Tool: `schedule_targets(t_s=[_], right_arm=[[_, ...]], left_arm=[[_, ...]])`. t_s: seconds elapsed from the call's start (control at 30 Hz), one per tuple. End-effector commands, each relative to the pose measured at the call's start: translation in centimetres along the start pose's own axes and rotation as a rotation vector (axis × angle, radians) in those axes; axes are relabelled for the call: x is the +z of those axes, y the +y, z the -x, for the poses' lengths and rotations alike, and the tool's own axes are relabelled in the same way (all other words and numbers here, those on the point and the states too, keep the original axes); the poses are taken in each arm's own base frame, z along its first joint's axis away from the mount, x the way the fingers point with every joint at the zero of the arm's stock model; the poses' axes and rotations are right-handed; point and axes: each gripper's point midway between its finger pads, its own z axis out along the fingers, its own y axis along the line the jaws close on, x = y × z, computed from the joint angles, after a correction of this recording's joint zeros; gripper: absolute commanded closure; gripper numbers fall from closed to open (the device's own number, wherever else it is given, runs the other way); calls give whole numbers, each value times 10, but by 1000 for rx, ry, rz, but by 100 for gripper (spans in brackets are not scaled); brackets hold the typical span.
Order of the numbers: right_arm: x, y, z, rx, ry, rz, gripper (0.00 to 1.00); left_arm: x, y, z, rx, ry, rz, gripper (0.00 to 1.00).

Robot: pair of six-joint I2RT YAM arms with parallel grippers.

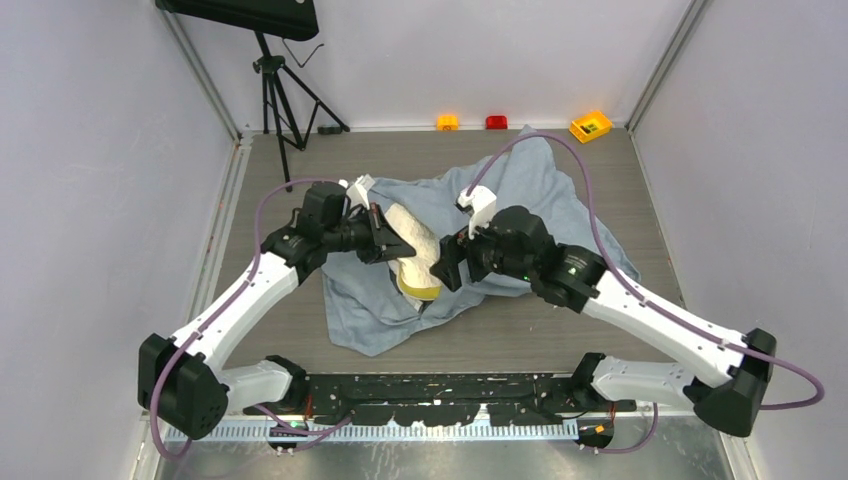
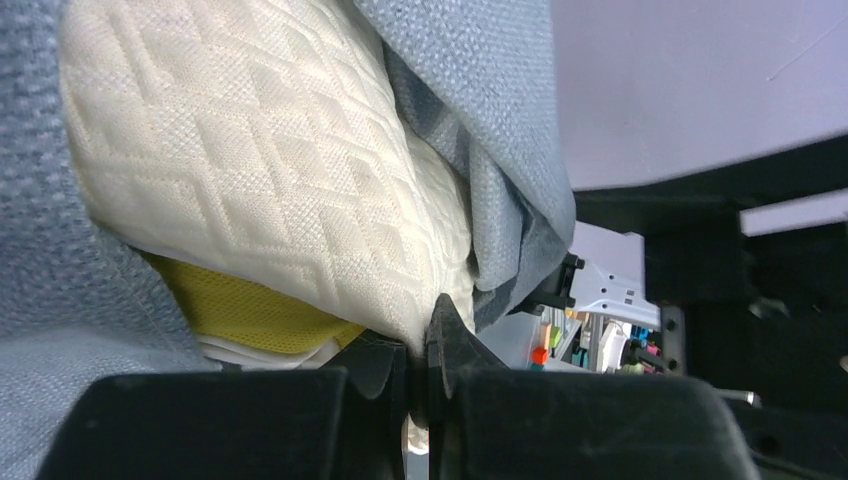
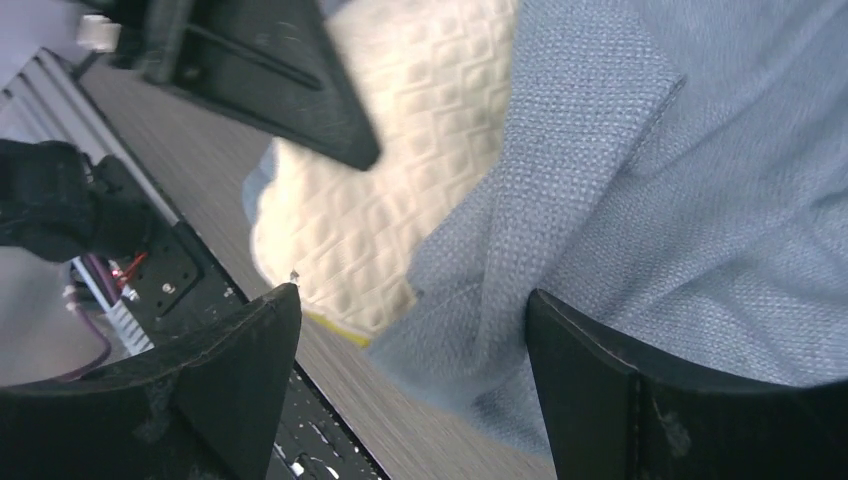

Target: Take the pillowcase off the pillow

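Top external: pillow (image 1: pixel 418 245) mostly inside pillowcase (image 1: pixel 545 190)

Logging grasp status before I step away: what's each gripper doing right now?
Left gripper: closed, pinching an edge of the pillow.
Right gripper: open, fingers either side of a fold of the pillowcase, not gripping it.

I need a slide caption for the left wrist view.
Left gripper pinches the cream pillow, grey-blue pillowcase bunched around it.
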Motion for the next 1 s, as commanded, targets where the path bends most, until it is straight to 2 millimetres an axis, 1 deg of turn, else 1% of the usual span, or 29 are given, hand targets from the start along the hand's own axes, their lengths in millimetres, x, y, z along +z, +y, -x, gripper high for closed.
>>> schedule_targets(t_s=[0.0, 0.07, 0.13, 0.17, 0.23, 0.33, 0.43, 0.57, 0.6, 0.63, 0.73, 0.77, 0.8, 0.83, 0.87, 0.9, 0.97], right_arm=[[-34, 23, 39, -157, -148, 78, 14], [-37, 31, 40, -227, -136, 75, 14], [-31, 39, 31, -309, -84, 49, 14], [-25, 46, 22, -347, -47, 39, 14], [-10, 45, 13, -376, -2, -14, 14], [12, 44, 2, -394, 39, -44, 14], [29, 39, -6, -398, 43, -80, 13], [47, 36, -17, -401, 76, -105, 13], [51, 34, -20, -400, 83, -115, 16], [52, 32, -21, -395, 85, -128, 23], [50, 30, -19, -370, 53, -140, 67], [46, 29, -17, -355, 31, -138, 81], [42, 30, -15, -341, 5, -131, 92], [37, 29, -13, -330, -21, -129, 99], [30, 29, -8, -314, -56, -122, 100], [25, 28, -7, -309, -73, -117, 100], [17, 27, -7, -302, -90, -111, 100]], left_arm=[[-20, -38, 14, 80, -66, -78, 100], [-21, -39, 14, 77, -66, -82, 100], [-20, -40, 15, 73, -64, -89, 100], [-20, -42, 15, 73, -64, -93, 100], [-20, -44, 15, 70, -60, -98, 100], [-22, -48, 14, 71, -58, -111, 100], [-25, -49, 13, 73, -61, -114, 100], [-27, -48, 12, 72, -61, -108, 100], [-27, -48, 12, 72, -62, -105, 100], [-27, -47, 12, 71, -63, -99, 100], [-26, -41, 14, 71, -75, -74, 100], [-26, -38, 15, 70, -83, -61, 100], [-25, -34, 17, 71, -98, -42, 97], [-25, -30, 20, 70, -112, -20, 89], [-25, -26, 23, 69, -132, 5, 78], [-27, -19, 27, 66, -154, 41, 63], [-33, 0, 39, 62, -216, 149, 39]])
